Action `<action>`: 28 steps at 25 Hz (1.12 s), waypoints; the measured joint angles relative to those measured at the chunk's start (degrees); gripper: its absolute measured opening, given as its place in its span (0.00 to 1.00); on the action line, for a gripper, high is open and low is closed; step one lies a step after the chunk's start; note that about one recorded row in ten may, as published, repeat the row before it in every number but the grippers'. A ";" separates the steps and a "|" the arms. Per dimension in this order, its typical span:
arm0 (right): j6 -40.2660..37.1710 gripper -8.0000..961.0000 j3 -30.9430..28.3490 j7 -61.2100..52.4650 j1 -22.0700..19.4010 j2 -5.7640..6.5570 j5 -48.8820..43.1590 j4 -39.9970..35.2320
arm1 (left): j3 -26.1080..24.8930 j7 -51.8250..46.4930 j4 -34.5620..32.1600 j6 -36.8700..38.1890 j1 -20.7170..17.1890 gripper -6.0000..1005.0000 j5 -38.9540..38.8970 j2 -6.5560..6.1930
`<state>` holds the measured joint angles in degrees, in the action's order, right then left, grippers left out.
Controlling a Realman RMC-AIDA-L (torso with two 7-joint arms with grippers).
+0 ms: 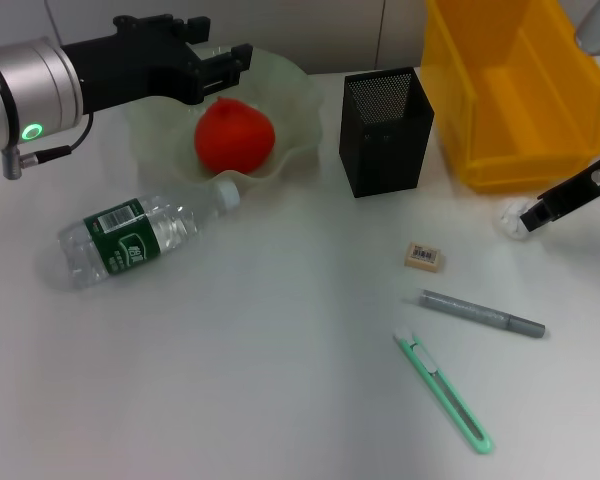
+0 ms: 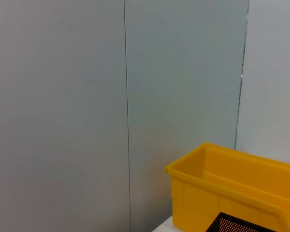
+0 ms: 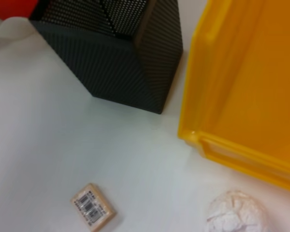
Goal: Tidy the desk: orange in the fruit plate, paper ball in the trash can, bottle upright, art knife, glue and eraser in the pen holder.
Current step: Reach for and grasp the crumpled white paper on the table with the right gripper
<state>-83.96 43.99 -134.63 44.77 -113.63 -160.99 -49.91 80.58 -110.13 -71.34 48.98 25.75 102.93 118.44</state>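
Observation:
The orange sits in the pale fruit plate. My left gripper is open and empty just above and behind the orange. The clear bottle lies on its side in front of the plate. The black mesh pen holder stands at centre back. The eraser, the grey glue stick and the green art knife lie on the table. The white paper ball lies by the yellow trash bin, with my right gripper right beside it. The ball also shows in the right wrist view.
The right wrist view shows the pen holder, the bin's wall and the eraser. The left wrist view shows a grey wall, the bin and the pen holder's rim.

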 joint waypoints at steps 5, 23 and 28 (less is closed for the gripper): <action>-3.01 0.11 -0.66 -1.72 0.13 0.17 0.62 -0.50 | -0.08 0.00 -0.37 0.07 -0.11 0.57 -0.19 -0.07; -7.58 0.53 -0.72 -5.14 0.76 2.62 3.21 -1.63 | -0.07 0.85 -0.38 0.09 -1.10 0.57 -0.32 -0.14; -6.78 0.62 -0.15 -5.60 0.90 3.21 2.57 -1.09 | -0.08 0.93 -0.38 0.14 -1.22 0.57 -0.42 -0.14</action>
<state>-90.74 43.83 -140.23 45.67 -110.42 -158.42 -50.99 80.51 -109.19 -71.71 49.12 24.54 102.50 118.30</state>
